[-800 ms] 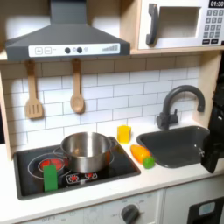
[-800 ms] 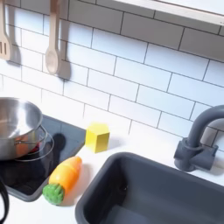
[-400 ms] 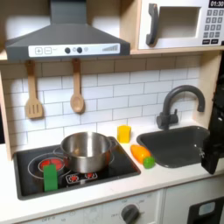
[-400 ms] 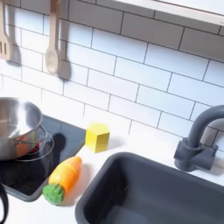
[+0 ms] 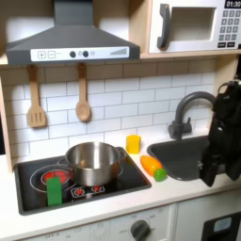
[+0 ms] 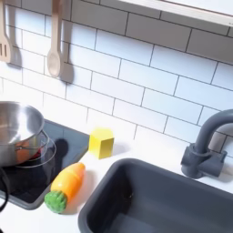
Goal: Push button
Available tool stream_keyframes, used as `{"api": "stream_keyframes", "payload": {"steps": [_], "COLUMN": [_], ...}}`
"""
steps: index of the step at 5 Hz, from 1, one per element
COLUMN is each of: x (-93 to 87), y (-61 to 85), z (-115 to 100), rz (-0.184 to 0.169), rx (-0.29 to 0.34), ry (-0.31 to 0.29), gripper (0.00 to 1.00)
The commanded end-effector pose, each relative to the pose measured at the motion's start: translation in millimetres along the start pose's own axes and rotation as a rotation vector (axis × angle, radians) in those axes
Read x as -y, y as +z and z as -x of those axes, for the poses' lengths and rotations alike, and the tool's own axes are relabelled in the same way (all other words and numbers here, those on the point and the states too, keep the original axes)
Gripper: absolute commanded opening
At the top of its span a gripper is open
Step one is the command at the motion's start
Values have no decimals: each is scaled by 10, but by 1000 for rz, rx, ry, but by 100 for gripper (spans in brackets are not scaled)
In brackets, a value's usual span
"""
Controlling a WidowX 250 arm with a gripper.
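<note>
Buttons (image 5: 72,55): small, round, on matte grey hood. Gripper (image 5: 209,171): black, over sink (image 5: 188,151); fingers wide open.

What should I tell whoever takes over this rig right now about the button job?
End effector: low over the sink at the first exterior view's right; open.
Buttons: small ones on the hood, a keypad on the microwave, red marks on the stove front. Which one is meant is unclear.
Done: nothing pressed yet.
Left: reach the button and push it.
</note>
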State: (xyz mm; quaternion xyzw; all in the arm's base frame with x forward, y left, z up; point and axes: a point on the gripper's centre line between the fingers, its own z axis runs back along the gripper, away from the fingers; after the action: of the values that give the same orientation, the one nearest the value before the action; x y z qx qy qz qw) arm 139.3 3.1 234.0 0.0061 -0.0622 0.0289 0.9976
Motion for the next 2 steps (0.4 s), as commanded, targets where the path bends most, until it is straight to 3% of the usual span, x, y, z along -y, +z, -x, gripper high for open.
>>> {"api": "stream_keyframes", "payload": {"steps": [1,2], "x": [-175,-347], "y": [-51,-70], "z": [-217,-363], "rz": [-25,-46], "rx": [35,65], "ry": [63,115], "gripper": [0,0]}}
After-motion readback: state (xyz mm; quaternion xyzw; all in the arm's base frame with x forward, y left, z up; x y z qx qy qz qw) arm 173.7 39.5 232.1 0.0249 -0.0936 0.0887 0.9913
